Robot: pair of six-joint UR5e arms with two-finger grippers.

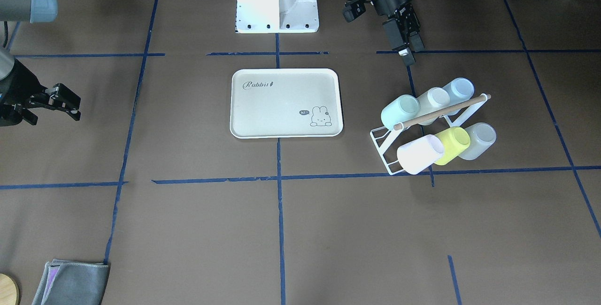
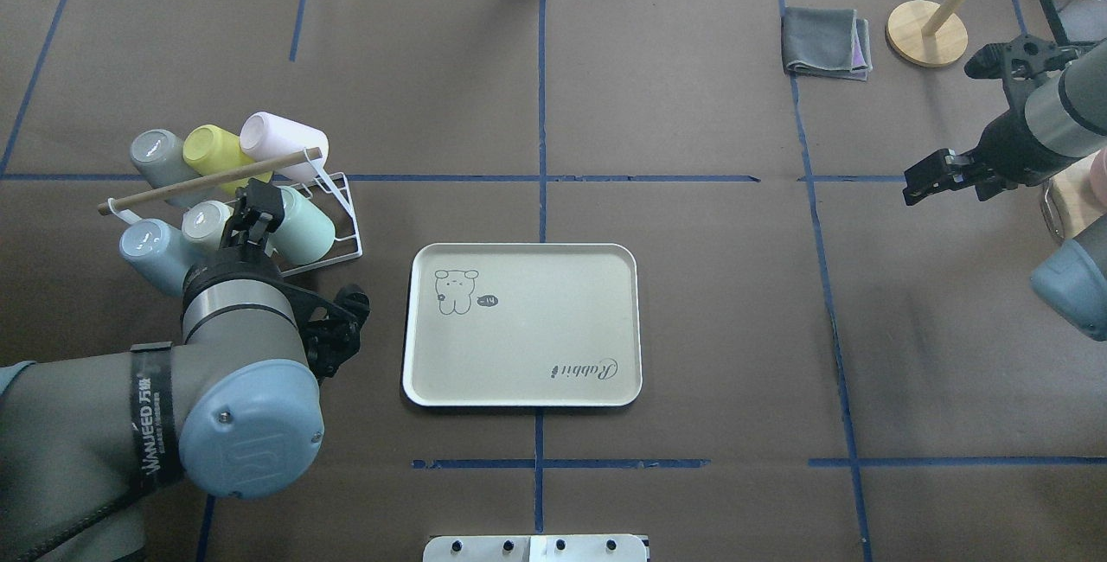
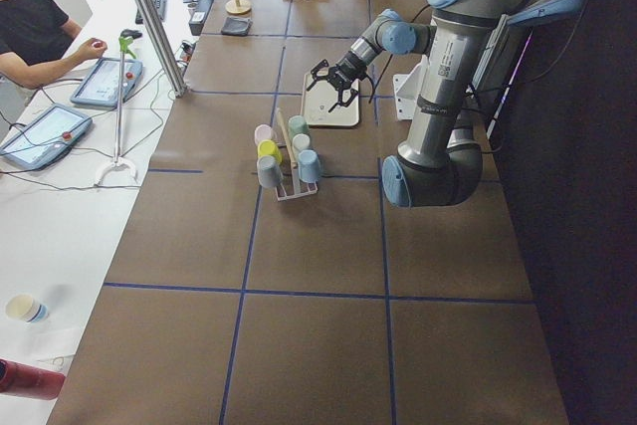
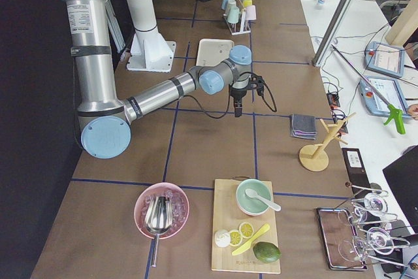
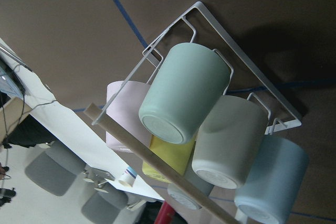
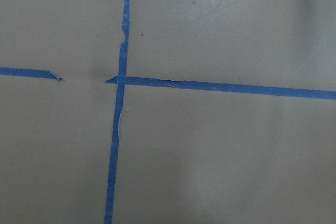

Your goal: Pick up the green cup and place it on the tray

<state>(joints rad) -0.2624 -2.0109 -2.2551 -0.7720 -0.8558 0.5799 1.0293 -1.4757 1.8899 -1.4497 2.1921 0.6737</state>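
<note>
Overhead exterior view gives us a brown surface (image 2: 692, 285) gridded with blue tape (image 2: 542, 95), the tray (image 2: 519, 328) lying at its middle. We see the green cup (image 2: 304, 225) tilted on the white wire rack (image 2: 344, 220) at left, among other cups (image 2: 207, 151), under a wooden rod (image 2: 199, 184). The left gripper (image 2: 251, 218) hangs over the rack, jaws apart. The right gripper (image 2: 915, 186) hovers well apart at right, its jaws apart too. A grey cloth (image 2: 822, 43) lies far right. In the left view a person (image 3: 30, 22) sits at a white desk (image 3: 60, 206).

six cups (image 1: 399, 111), one rack (image 1: 381, 141), one tray (image 1: 281, 108)
</note>
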